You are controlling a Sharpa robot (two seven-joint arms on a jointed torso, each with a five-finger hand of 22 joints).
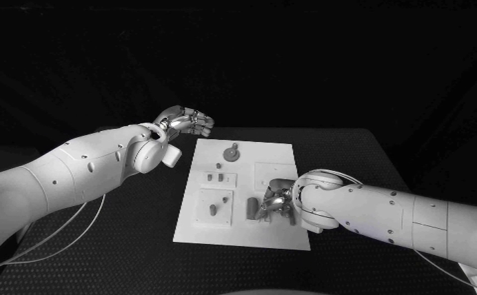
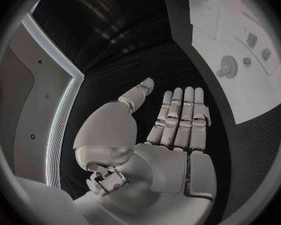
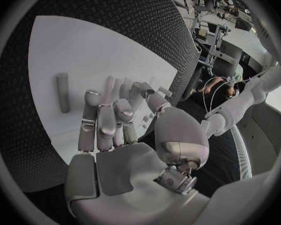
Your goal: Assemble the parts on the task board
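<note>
1. head view: the left robot hand (image 1: 185, 122) hovers off the task board (image 1: 283, 236), beyond its far corner, fingers curled, grasping nothing. the right robot hand (image 1: 276, 200) hovers over the board's near part; whether it grips a part, i cannot tell.
2. left wrist view: the left robot hand (image 2: 172, 122) is released, fingers straight; a round part (image 2: 228, 66) lies on the board beyond its fingertips.
3. right wrist view: the right robot hand (image 3: 112, 122) bends over the board; a cylindrical part (image 3: 63, 92) lies just beside its fingers.

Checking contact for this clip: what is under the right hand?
The right hand hangs over the near right part of the task board, fingers beside a thick cylinder. Whatever lies directly beneath its fingers is covered.
</note>
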